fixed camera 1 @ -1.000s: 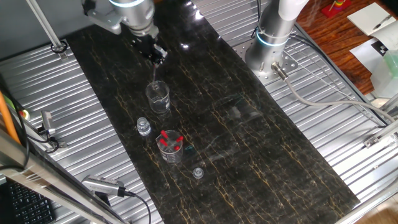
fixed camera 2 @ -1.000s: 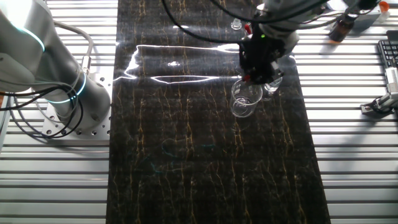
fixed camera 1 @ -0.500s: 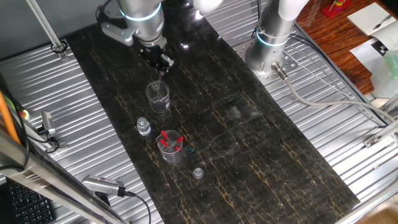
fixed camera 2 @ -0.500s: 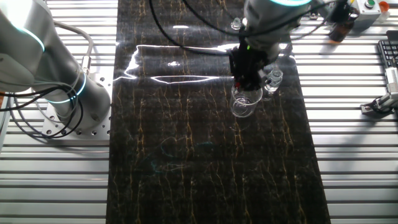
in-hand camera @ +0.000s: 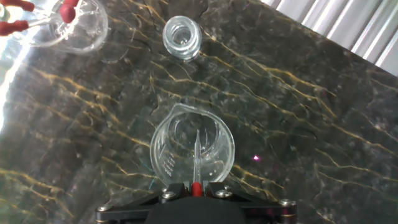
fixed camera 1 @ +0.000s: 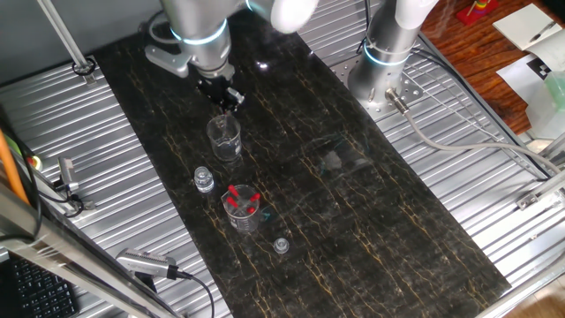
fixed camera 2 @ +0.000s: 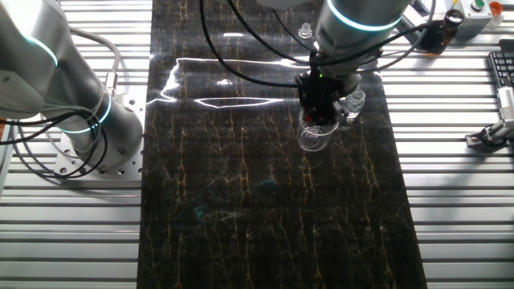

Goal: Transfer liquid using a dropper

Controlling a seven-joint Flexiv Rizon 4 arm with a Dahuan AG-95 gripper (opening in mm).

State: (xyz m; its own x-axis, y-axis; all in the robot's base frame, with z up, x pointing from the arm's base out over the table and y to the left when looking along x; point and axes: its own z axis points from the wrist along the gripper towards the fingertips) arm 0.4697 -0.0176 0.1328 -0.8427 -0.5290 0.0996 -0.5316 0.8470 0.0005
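My gripper (in-hand camera: 194, 189) is shut on the red bulb of a glass dropper (in-hand camera: 197, 158). The dropper's thin tube points down into a clear glass beaker (in-hand camera: 192, 150) that stands right under the hand. In one fixed view the gripper (fixed camera 1: 225, 99) hangs just above the beaker (fixed camera 1: 225, 140). In the other fixed view the gripper (fixed camera 2: 320, 103) covers the beaker's (fixed camera 2: 316, 134) far rim. A second beaker (fixed camera 1: 242, 208) holding red-bulbed droppers stands nearer the front; it shows at the hand view's top left (in-hand camera: 73, 23).
A small open glass vial (in-hand camera: 182, 37) stands between the two beakers, also seen in one fixed view (fixed camera 1: 204, 180). Its small cap (fixed camera 1: 281, 245) lies past the dropper beaker. A second robot base (fixed camera 1: 386, 62) stands at the back right of the dark marble mat (fixed camera 1: 353, 203).
The gripper with the dropper has come down, so the tube's tip now reaches into the beaker's mouth.
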